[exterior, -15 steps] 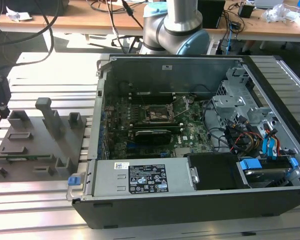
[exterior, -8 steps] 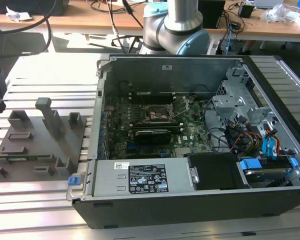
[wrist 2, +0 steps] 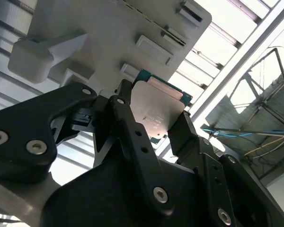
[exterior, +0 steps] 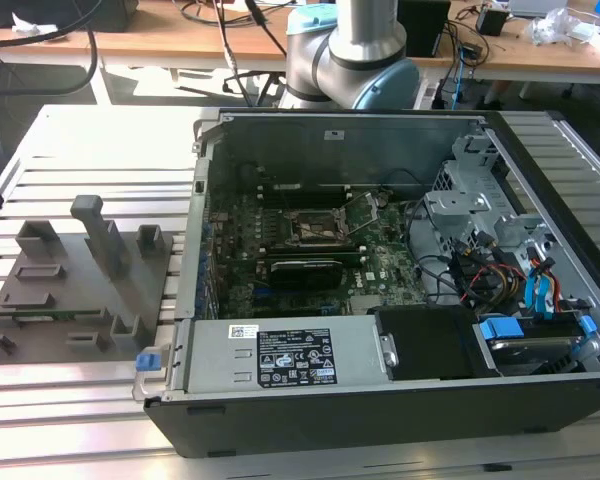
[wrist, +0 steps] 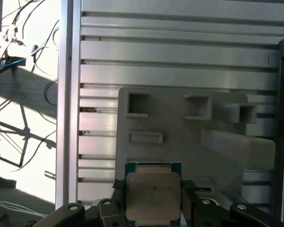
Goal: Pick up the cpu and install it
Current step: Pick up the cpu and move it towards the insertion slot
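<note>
I'm seeing the black two-finger gripper [wrist 2: 154, 112] clamping the cpu [wrist 2: 157, 105], a small flat square chip with a silvery metal top plate and a green rim. In both wrist views the jaws are pressing on two opposite edges of the chip. In the first wrist view the gripper [wrist: 153, 201] is carrying the cpu [wrist: 153, 191] with its metal plate facing the camera, and the black fingers [wrist: 117, 193] are hugging both sides.

The chip is hanging over one edge of the grey moulded fixture plate [wrist: 180, 142], which has raised pockets and posts. The chip is clear of the plate. The plate is lying on the ribbed aluminium slotted table [wrist: 170, 66].

In the exterior view the open black computer case [exterior: 380, 430] is lying on its side on the table [exterior: 80, 420]. The fixture plate [exterior: 70, 290] is sitting just beside it, on the exterior view's left. Inside the case, the black square socket frame [exterior: 310, 228] is sitting on the green motherboard [exterior: 380, 262]. The silver-and-blue arm [exterior: 355, 50] is standing behind the case.
</note>
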Available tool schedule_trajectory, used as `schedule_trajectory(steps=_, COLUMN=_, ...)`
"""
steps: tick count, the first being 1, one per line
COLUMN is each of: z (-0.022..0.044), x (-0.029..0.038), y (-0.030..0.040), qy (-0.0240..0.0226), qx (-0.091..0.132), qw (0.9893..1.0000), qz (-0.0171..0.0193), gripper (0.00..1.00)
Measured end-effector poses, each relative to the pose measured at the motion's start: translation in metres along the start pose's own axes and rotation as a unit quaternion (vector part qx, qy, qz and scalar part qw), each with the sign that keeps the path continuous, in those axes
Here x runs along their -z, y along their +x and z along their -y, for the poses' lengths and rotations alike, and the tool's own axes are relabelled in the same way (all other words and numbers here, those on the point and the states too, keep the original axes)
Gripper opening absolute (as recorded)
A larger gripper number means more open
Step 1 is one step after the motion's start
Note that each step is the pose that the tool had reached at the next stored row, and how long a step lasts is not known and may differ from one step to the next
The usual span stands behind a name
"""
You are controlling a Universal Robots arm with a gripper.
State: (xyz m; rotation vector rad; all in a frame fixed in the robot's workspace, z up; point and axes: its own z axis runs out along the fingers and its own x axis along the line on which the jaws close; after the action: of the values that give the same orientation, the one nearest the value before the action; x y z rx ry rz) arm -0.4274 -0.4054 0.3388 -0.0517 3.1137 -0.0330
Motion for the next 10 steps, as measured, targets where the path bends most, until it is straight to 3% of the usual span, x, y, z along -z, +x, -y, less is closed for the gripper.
schedule_trajectory(steps=10, z=0.0004, x=0.0194, y=-0.0005, qy=0.0, qx=0.0, qw=1.0, qz=0.0, gripper=0.55)
